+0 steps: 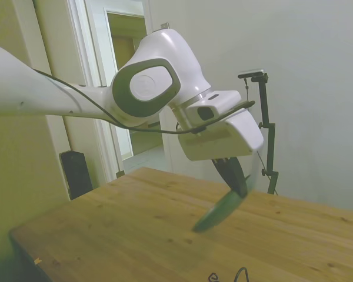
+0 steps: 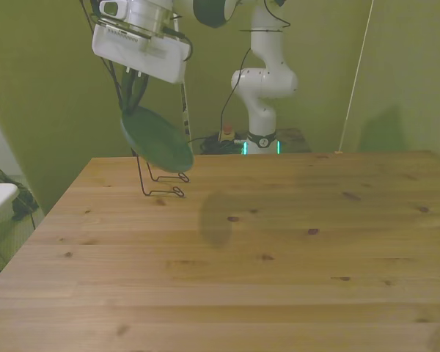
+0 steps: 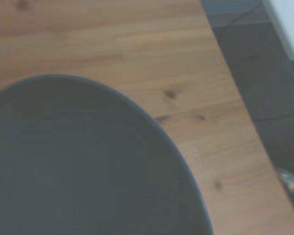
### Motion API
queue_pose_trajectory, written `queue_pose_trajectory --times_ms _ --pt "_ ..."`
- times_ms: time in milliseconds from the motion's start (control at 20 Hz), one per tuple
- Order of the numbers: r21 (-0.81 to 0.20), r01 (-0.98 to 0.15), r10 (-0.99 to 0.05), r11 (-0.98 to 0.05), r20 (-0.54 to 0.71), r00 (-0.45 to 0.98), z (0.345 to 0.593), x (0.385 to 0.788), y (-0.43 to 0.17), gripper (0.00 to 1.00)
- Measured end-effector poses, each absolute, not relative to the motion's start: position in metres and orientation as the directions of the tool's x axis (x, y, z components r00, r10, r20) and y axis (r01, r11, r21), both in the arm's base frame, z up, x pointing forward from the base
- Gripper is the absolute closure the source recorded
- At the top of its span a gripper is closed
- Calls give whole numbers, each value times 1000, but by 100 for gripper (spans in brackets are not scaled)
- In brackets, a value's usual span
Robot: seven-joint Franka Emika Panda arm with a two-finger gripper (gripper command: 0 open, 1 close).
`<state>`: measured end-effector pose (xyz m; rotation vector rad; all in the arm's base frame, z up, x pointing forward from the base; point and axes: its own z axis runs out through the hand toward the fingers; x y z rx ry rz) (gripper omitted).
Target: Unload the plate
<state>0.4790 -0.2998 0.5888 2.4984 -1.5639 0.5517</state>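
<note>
The plate [image 2: 158,139] is dark green and round, and it hangs tilted in the air above the wooden table [image 2: 293,271], near the far corner on the front view's left. My gripper [image 2: 133,105] is shut on the plate's upper rim, with the white hand above it. In the side view the plate [image 1: 219,211] slants down from the dark fingers [image 1: 234,174], clear of the tabletop. The lower left of the wrist view is filled by the plate [image 3: 83,166], with the wood beyond it.
A thin black wire rack [image 2: 161,182] stands on the table just below and behind the plate. Its wire tips [image 1: 226,275] show at the side view's lower edge. The table's edge [image 3: 235,93] and the dark floor beyond it show in the wrist view.
</note>
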Motion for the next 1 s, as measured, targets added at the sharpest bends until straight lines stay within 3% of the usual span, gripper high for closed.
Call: queue_pose_trajectory --times_ms 500,750,1000 --pt "-364 -868 -942 -337 124 313 502 579 -248 100" --pt "-390 -867 -936 -311 -32 351 438 594 -247 100" --pt "-367 -869 -916 -333 -93 391 377 591 -265 100"
